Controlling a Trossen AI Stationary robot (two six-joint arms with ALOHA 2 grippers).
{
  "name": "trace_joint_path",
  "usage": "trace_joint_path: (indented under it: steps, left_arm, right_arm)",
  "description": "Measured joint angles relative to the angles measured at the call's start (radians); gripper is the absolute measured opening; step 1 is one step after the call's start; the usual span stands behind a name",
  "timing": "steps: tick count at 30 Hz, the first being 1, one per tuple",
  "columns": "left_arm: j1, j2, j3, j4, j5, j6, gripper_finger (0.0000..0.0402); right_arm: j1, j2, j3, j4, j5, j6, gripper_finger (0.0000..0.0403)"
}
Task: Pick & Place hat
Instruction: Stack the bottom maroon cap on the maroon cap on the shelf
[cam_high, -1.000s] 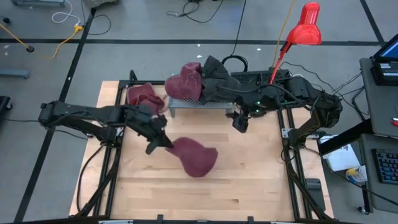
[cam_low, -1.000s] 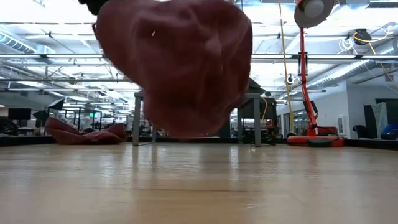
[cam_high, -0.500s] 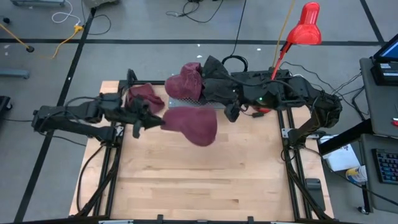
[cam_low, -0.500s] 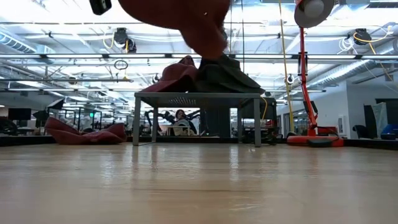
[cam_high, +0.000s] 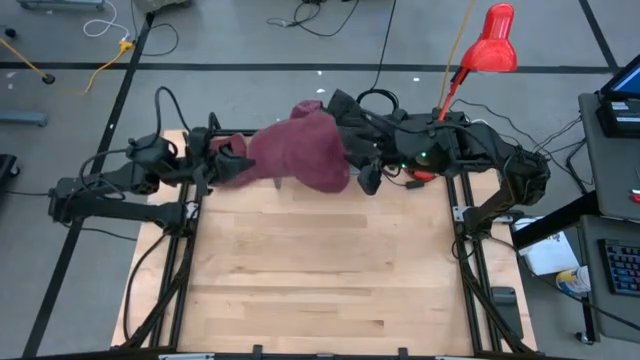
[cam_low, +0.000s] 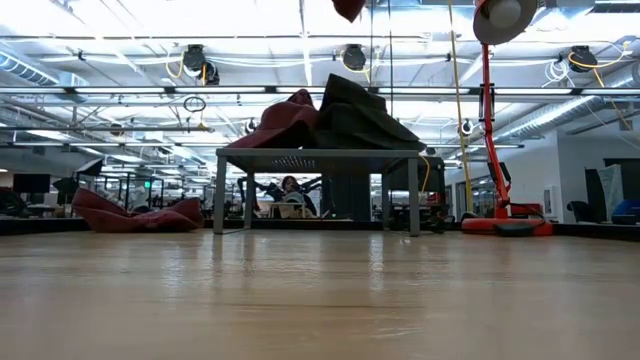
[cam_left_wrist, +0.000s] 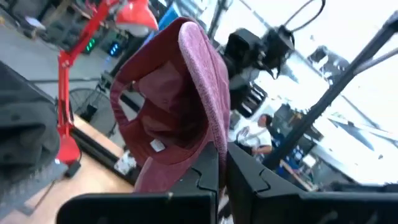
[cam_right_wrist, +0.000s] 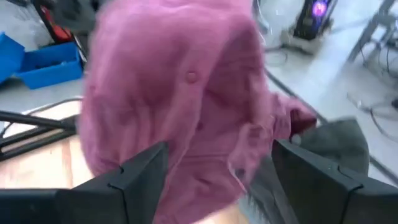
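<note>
- Gripping the maroon hat (cam_high: 300, 152) by its edge, my left claw (cam_left_wrist: 222, 167) is carrying it up off the tabletop (cam_high: 310, 280).
- Waiting partly open just beyond, my right claw (cam_right_wrist: 214, 163) is facing it.
- Nearing the rack (cam_low: 315, 157), the hat is now hanging over the piled hats (cam_low: 325, 118), still held high.
</note>
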Motion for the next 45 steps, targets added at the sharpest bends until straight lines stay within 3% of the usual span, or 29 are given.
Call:
trace_joint_path:
  steps: [6,13,29,39,45]
  left_arm:
    - [0.070,0.021,0.000,0.065,-0.003,-0.050,0.0008]
    - [0.108,0.070,0.026,0.153,0.007,-0.077,0.0008]
    - [0.115,0.342,0.466,-0.094,0.084,0.128,0.0008]
    - [0.130,0.365,0.539,-0.132,0.077,0.149,0.0008]
    - [0.128,0.369,0.539,-0.149,0.053,0.142,0.0008]
  right_arm:
    - [-0.003,-0.020,0.000,0.093,-0.011,-0.088,0.0278]
    - [-0.040,-0.061,0.000,0.115,-0.028,-0.084,0.0279]
    - [-0.076,-0.099,0.001,0.160,-0.081,-0.058,0.0278]
    - [-0.072,-0.155,0.000,0.139,-0.083,-0.053,0.0278]
    - [-0.072,-0.157,0.000,0.151,-0.212,-0.046,0.0247]
